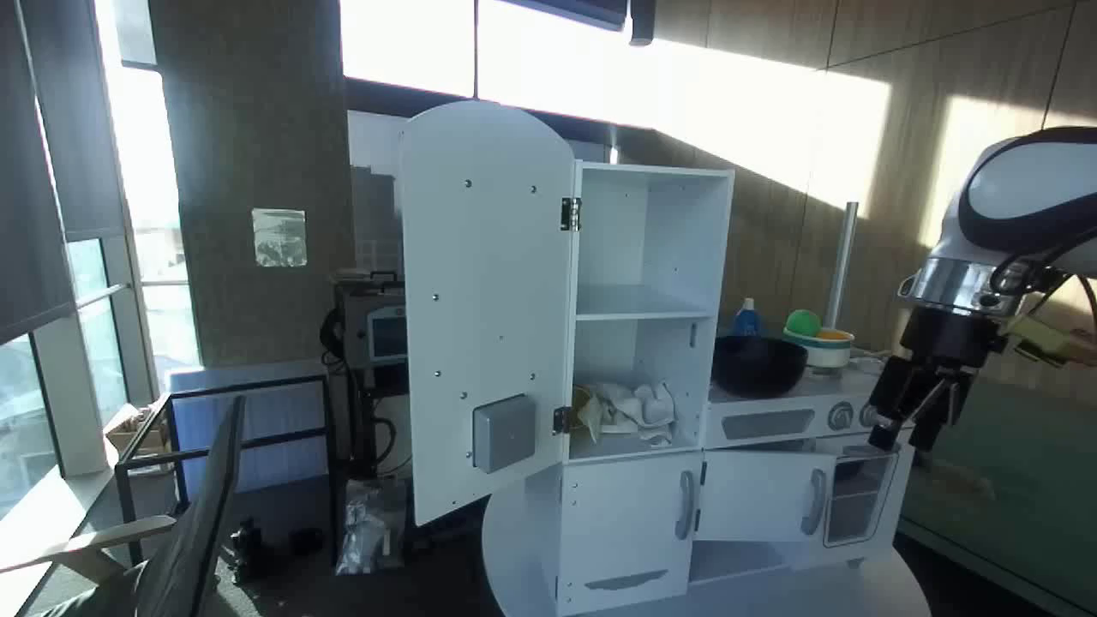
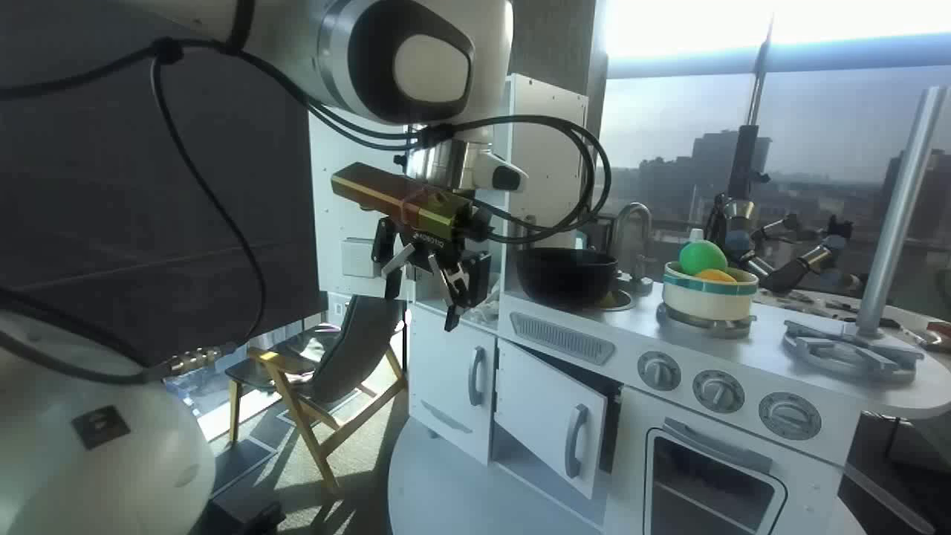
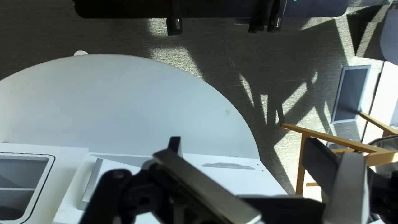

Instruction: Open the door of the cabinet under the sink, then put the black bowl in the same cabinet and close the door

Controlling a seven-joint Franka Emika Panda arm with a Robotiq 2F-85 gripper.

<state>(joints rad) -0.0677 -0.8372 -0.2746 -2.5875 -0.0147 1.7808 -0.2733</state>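
Note:
The black bowl [image 1: 758, 367] sits on the toy kitchen's counter at the sink; it shows in an exterior view [image 2: 566, 276] too. I cannot make it out in the wrist view. The small white door [image 1: 761, 495], with a grey handle, stands ajar in both exterior views [image 2: 546, 412]; its lower part shows in the wrist view [image 3: 113, 165]. The cabinet [image 1: 737, 559] shows its floor through the gap [image 2: 513, 450]; most of its inside is hidden. My gripper [image 1: 903, 439] is open and empty, in the air in front of the kitchen [image 2: 420, 310], apart from door and bowl [image 3: 244, 146].
The tall arch-topped door [image 1: 488, 291] is swung wide open beside shelves holding a white cloth [image 1: 634, 407]. A faucet [image 2: 633, 223], a pot [image 2: 709, 301] with balls and a metal pole [image 2: 899, 215] stand on the counter. A chair [image 2: 349, 357] stands beyond the kitchen.

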